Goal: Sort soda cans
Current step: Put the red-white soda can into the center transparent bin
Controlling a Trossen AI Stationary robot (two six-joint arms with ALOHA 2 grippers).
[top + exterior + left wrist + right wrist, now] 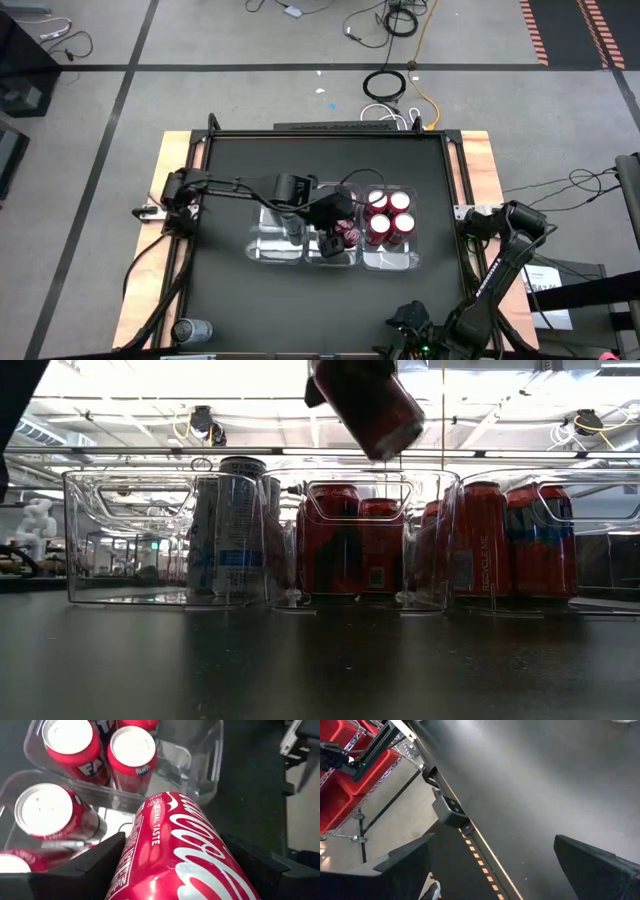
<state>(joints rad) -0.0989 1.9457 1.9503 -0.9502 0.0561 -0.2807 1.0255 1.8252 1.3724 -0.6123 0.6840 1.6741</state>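
Above the middle tray [331, 258], the left gripper [172, 865] pinches a red can [182, 855], partly hidden from overhead but clear at the wrist; the right gripper [492, 865], at the table's near edge, has jaws spread.

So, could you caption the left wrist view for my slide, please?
Left gripper holds a red can above trays of upright red cans.

Even, diffuse overhead lighting is recorded in the high view; the matte black table top [300, 300] shows little shadow. In the low view, the bright ceiling strip lights [200, 380] are blown out, and reflections are seen on the clear rectangular plastic trays [150, 540]. In the left wrist view, the red cylindrical soda can [185, 855] held closest is softly blurred, with glare on its side.
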